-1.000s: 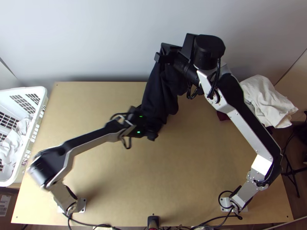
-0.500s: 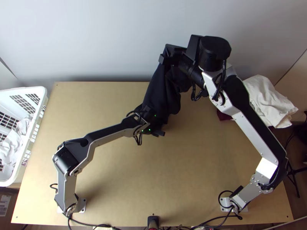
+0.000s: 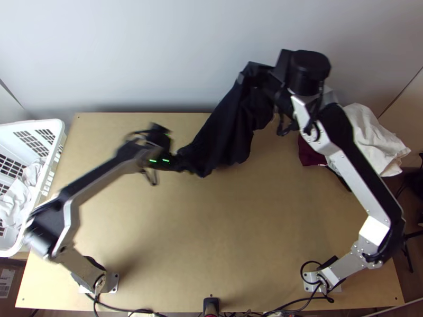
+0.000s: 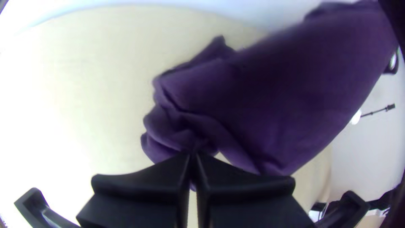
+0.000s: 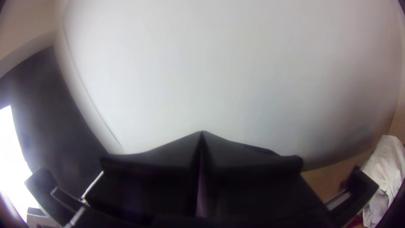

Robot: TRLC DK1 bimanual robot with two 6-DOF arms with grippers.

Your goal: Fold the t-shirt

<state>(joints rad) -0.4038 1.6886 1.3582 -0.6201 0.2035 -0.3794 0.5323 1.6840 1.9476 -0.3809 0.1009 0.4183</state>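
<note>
The dark t-shirt hangs bunched and stretched slantwise in the top view, from high at the back down to the table's middle. At its lower left end is my left gripper. In the left wrist view my left gripper is shut on a crumpled part of the t-shirt. My right gripper holds the upper end, raised near the back wall. The right wrist view has the fingers of my right gripper closed together, with a sliver of cloth between them.
A white basket with light cloths stands at the left edge. White cloth and a dark red cloth lie at the back right. The wall rises behind the table.
My left gripper has moved left, drawing the t-shirt's lower end out to that side. The right gripper has shifted right with the upper end.
</note>
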